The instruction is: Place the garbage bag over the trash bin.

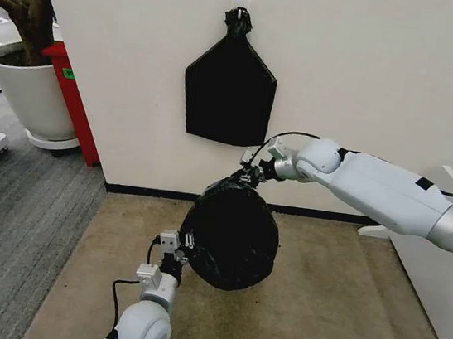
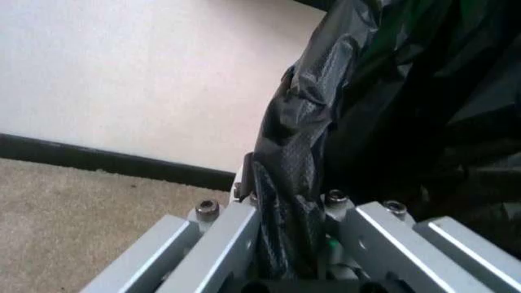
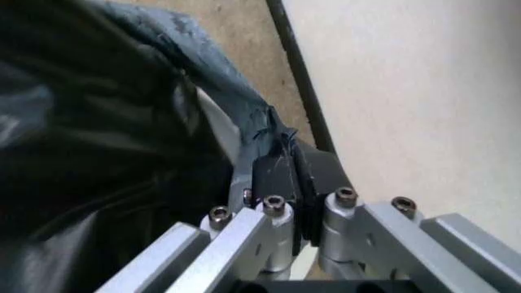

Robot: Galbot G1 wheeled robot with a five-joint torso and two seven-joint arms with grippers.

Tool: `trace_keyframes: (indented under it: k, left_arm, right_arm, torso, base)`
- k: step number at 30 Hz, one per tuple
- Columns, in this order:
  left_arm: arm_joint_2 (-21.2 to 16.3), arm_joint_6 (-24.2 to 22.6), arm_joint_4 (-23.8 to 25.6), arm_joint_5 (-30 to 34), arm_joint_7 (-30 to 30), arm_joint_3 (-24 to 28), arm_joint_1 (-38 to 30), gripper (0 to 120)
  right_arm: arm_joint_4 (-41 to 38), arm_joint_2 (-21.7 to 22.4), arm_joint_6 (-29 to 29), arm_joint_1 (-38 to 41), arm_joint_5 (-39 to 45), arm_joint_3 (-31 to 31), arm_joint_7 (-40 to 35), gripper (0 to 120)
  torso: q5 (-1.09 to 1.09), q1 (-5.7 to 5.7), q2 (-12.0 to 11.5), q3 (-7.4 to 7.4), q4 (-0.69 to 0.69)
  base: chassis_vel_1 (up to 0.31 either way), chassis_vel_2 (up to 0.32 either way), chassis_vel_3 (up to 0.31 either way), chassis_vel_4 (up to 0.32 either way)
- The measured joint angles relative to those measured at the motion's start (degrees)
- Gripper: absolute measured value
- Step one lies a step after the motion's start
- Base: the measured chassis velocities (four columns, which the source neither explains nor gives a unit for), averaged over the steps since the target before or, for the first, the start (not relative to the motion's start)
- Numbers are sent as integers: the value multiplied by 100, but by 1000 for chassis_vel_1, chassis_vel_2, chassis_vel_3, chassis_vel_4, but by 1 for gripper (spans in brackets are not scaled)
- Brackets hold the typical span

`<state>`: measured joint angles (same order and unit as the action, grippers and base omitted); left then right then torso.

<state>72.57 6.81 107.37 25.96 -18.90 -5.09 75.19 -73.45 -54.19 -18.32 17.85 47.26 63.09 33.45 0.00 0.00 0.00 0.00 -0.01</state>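
Garbage bag (image 1: 230,237), at frame centre, is pinched at opposite edges by the left gripper (image 1: 184,247) and right gripper (image 1: 248,175); the mouth-spreading step is judged in hand. Next, fitting its edge over the trash bin's rim would be called for; it is hidden beneath.

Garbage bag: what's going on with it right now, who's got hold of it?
Both arms hold the garbage bag spread over the carpet in front of the wall. The left hand is clamped on its near-left edge, with plastic pinched between its fingers. The right hand grips the far top edge. The bag sits in the round bin between them, below the flat black bundle on the wall.
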Motion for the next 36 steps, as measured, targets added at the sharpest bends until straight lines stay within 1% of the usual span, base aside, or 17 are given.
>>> trace_keyframes:
  k: [3,6,12,13,14,16,17,18,19,20,21,24,26,28,31,33,36]
  left_arm:
    - [0,14,2,24,1,7,-6,1]
    - [2,52,38,98,35,13,-9,1]
    - [10,164,132,152,144,12,25,1]
    - [10,164,132,152,144,12,25,1]
    - [2,192,148,152,186,13,44,1]
    - [-1,210,155,152,207,17,52,1]
    - [-2,222,163,152,224,29,56,1]
    - [-1,224,166,152,226,33,57,1]
    - [0,225,180,152,233,47,56,1]
    - [2,225,190,152,239,57,57,1]
    - [2,225,190,152,239,57,57,1]
    - [1,229,216,150,265,72,68,1]
    - [-9,250,219,150,287,72,89,1]
    - [-12,266,221,150,300,70,98,1]
    - [-4,291,267,160,335,68,119,1]
    - [0,292,279,164,338,68,119,1]
    - [1,294,285,172,339,61,110,1]
  right_arm:
    - [-16,9,-6,-8,120,11,-19,0]
    - [-2,-13,-1,-64,461,-13,-171,0]
    - [165,-171,-37,-243,1666,-163,-591,0]
    - [165,-171,-37,-243,1666,-163,-591,0]
    - [222,-223,-63,-268,2096,-165,-682,0]
    - [296,-279,-55,-286,2447,-161,-688,0]
    - [422,-355,-54,-288,2807,-136,-667,0]
    - [464,-374,-54,-286,2896,-127,-631,0]
    - [690,-465,-83,-264,3102,-106,-367,0]
    - [884,-529,-123,-240,3135,-105,-132,0]
    - [884,-529,-123,-240,3135,-105,-132,0]
    - [1450,-700,-225,-148,2979,-122,488,0]
    - [1805,-792,-278,-95,2688,-161,811,0]
    - [1932,-820,-306,-76,2563,-184,953,0]
    - [2390,-903,-418,-43,2070,-232,1543,0]
    - [2483,-914,-439,-40,1962,-240,1690,0]
    - [2749,-944,-561,-39,1591,-311,2293,0]
  torso:
    - [0,0,0,0,1]
    - [0,0,0,0,1]
    - [0,0,0,0,1]
    - [0,0,0,0,1]
    - [0,0,0,0,0]
    - [0,0,0,0,1]
    - [-1,0,0,0,2]
    - [-1,0,0,0,2]
    - [0,0,0,1,2]
    - [1,0,0,0,2]
    - [1,0,0,0,2]
    - [-1,0,0,0,0]
    - [0,0,0,0,2]
    - [-1,0,0,0,2]
    - [0,0,0,1,1]
    - [1,0,0,1,1]
    - [0,0,0,0,0]
  base:
    - [0,0,0,0]
    - [0,0,0,0]
    - [0,0,0,0]
    - [0,0,0,0]
    - [0,0,0,0]
    - [0,0,0,0]
    - [0,0,0,0]
    - [0,0,0,0]
    - [0,0,0,0]
    - [0,0,0,0]
    - [0,0,0,0]
    - [0,0,0,0]
    - [0,0,0,0]
    - [0,0,0,0]
    - [0,0,0,0]
    - [0,0,0,0]
    - [0,0,0,0]
